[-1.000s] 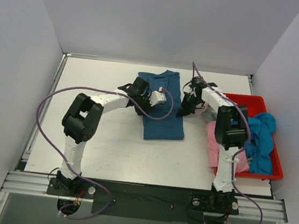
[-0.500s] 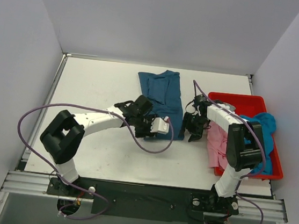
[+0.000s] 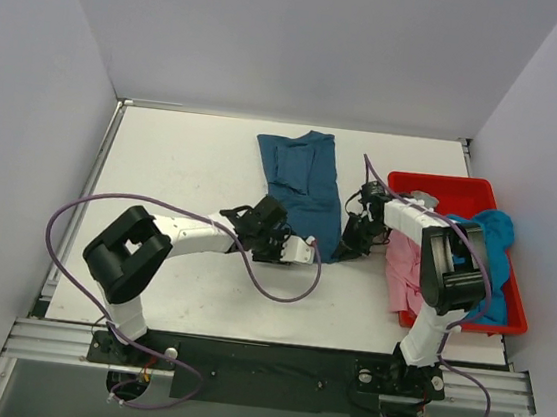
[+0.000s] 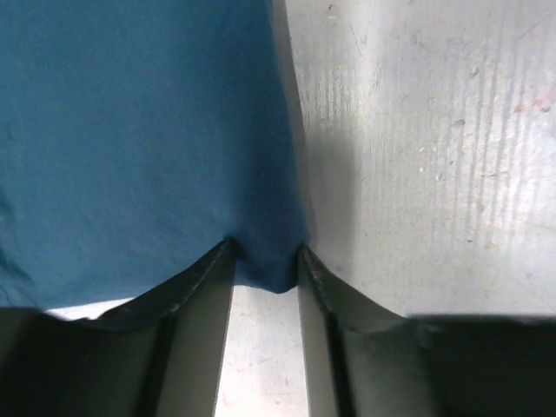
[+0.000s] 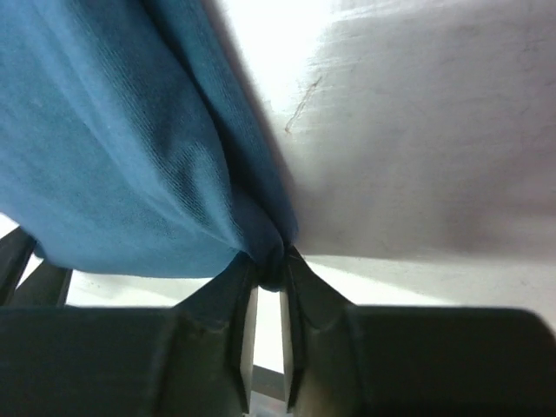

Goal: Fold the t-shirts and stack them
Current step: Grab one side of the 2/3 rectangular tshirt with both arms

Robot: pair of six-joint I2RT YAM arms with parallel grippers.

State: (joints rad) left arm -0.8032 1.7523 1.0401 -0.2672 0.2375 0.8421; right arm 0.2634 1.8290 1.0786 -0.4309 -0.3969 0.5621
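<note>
Currently, no legible writing. Dark teal t-shirt (image 3: 306, 187) spread mid-surface (image 3: 182, 167); left gripper (image 4: 265, 269) and right gripper (image 5: 268, 261) jaws each clamped on its near hem. Red tray (image 3: 462, 189) holds pink t-shirt (image 3: 404, 268) and turquoise t-shirt (image 3: 490, 255).

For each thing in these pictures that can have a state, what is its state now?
Dark teal t-shirt: partly folded on the table, both near corners pinched.
Left end effector: shut on the near left corner of the dark teal t-shirt.
Right end effector: shut on its near right corner.
Pink t-shirt: crumpled, hanging over the tray's edge.
Turquoise t-shirt: crumpled in the tray.
Red tray: holding unfolded shirts.
</note>
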